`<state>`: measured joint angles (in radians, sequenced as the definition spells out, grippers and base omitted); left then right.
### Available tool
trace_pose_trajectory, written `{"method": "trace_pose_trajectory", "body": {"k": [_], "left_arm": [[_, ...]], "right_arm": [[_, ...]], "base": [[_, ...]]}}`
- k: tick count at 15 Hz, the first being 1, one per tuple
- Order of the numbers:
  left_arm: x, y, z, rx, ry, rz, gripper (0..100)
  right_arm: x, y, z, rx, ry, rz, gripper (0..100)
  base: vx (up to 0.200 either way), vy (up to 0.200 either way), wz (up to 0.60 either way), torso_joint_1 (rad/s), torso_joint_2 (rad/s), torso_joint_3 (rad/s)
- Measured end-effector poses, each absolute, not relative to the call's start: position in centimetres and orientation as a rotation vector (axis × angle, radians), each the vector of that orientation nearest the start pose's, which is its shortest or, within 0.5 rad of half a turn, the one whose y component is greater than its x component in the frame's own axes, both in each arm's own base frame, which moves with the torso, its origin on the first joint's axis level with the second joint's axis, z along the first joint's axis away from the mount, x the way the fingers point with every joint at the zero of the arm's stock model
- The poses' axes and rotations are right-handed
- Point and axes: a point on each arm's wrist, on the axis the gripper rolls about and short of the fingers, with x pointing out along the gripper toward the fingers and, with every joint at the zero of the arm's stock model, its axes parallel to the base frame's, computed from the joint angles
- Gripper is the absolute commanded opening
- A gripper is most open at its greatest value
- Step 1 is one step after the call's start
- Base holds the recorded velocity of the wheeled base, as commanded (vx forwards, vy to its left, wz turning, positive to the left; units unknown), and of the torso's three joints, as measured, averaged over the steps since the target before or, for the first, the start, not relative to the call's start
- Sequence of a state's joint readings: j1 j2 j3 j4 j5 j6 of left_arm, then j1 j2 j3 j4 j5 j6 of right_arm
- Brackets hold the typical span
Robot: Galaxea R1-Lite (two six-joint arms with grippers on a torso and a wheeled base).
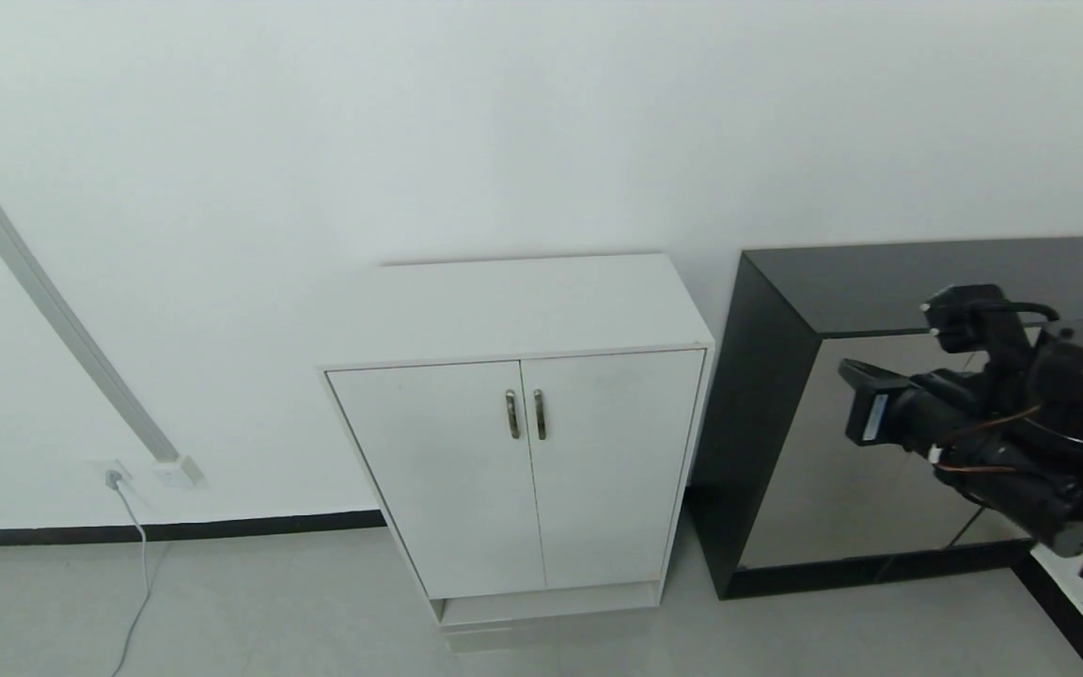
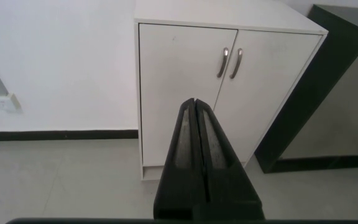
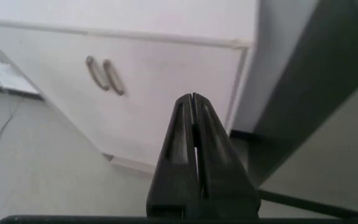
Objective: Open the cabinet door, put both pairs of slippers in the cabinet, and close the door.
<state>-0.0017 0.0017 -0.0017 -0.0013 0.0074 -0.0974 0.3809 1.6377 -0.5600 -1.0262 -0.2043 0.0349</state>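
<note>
Holds the left gripper point(image 2: 194, 102) closed, long dark fingers pressed flat against each other from base to tip, nothing pinched between. Holds the right gripper point(image 3: 192, 98) the same way, fingers meeting along a thin seam, empty. Carries the right arm point(image 1: 1021, 423) raised at the right side, black links bent, thin cables looped along the wrist.
</note>
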Motion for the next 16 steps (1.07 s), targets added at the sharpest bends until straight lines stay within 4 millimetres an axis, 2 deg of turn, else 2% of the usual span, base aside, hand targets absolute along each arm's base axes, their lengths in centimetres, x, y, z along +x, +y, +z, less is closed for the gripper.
{"method": "trace_pose_trajectory", "body": {"k": [2,4,7,9,12,14,16], "left_arm": [[-2.3,0.0,7.6,-0.098,-0.002,0.006,0],[-2.3,0.0,7.6,-0.098,-0.002,0.006,0],[-2.3,0.0,7.6,-0.097,-0.002,0.005,0],[-2.3,0.0,7.6,-0.095,-0.002,0.006,0],[-2.3,0.0,7.6,-0.095,-0.002,0.006,0],[-2.3,0.0,7.6,-0.096,-0.002,0.005,0],[-2.3,0.0,7.6,-0.099,-0.002,0.006,0]], "right_arm": [[23.4,6.6,17.4,0.013,0.085,0.079,0],[21.2,4.6,16.8,0.012,0.109,0.024,0],[17.7,3.6,15.6,0.016,0.140,0.086,0],[15.7,4.1,14.7,0.018,0.165,0.212,0],[14.5,5.6,14.2,0.052,0.188,0.332,0],[15.3,7.2,14.3,0.072,0.208,0.403,0],[17.0,9.5,14.3,0.088,0.239,0.465,0]], "base": [[0.000,0.000,0.00,0.000,0.00,0.000],[0.000,0.000,0.00,0.000,0.00,0.000],[0.000,0.000,0.00,0.000,0.00,0.000],[0.100,0.000,0.00,-0.001,0.00,-0.001],[0.200,0.000,0.00,-0.004,0.00,0.002],[0.200,0.000,0.00,0.015,0.00,-0.002],[0.000,0.000,0.00,0.000,0.00,0.000]]}}
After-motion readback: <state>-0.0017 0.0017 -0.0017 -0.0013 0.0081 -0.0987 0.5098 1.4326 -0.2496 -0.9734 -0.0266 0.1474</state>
